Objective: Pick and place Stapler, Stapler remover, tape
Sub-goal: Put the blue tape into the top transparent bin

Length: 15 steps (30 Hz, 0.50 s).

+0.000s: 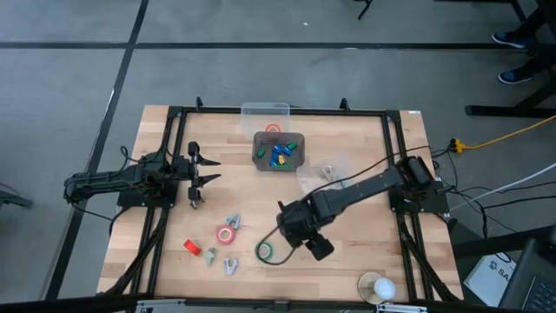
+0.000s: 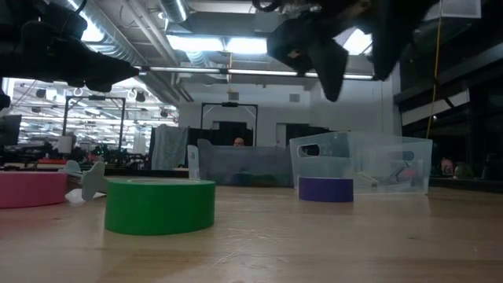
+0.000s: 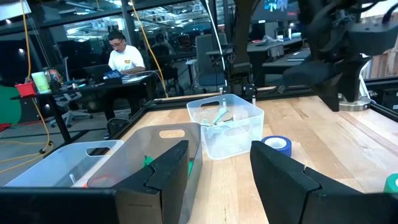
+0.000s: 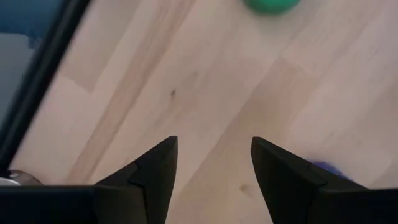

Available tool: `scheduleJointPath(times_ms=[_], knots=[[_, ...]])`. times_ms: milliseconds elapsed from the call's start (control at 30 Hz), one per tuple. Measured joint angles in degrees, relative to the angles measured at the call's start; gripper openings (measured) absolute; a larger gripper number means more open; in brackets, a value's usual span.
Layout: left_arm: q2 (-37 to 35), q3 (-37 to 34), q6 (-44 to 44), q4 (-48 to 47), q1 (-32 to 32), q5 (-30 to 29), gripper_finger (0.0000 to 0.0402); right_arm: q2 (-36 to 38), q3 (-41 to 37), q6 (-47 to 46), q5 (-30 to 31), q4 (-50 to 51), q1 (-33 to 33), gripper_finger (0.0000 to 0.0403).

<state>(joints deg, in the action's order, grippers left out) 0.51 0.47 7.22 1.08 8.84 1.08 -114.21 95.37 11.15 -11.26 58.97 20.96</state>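
Observation:
A green tape roll (image 1: 265, 252) lies flat on the wood near the table's near edge, with a red-pink roll (image 1: 226, 233) to its left. The blue roll (image 3: 277, 144) lies flat farther back and is hidden under my right arm in the high view. A red stapler (image 1: 193, 248) and grey staple removers (image 1: 233, 222) lie around the red-pink roll. My right gripper (image 1: 291, 233) hangs open above bare wood, just right of the green roll (image 4: 270, 5) and touching nothing. My left gripper (image 1: 195, 178) waits open at the table's left side.
A grey bin (image 1: 278, 149) holding small coloured pieces sits at the far middle, with a clear bin (image 1: 265, 111) behind it. Another clear bin (image 1: 321, 174) lies under my right arm. A white round object (image 1: 376, 287) stands at the near edge. A person (image 3: 121, 53) sits beyond the table.

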Motion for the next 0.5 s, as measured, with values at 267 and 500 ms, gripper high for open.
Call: scheduleJointPath(times_ms=[267, 500], knots=[[0.0, 0.01, 0.0, 0.0, -0.01, 0.0, 0.0169, 0.0, -0.19, -4.21, 10.33, 0.42, 2.98, 0.0208], [0.0, 0.0, 0.0, 0.0, -0.02, 0.0, 0.0169, 0.0, -6.87, -10.47, 16.1, -3.28, 2.38, 0.0208]])
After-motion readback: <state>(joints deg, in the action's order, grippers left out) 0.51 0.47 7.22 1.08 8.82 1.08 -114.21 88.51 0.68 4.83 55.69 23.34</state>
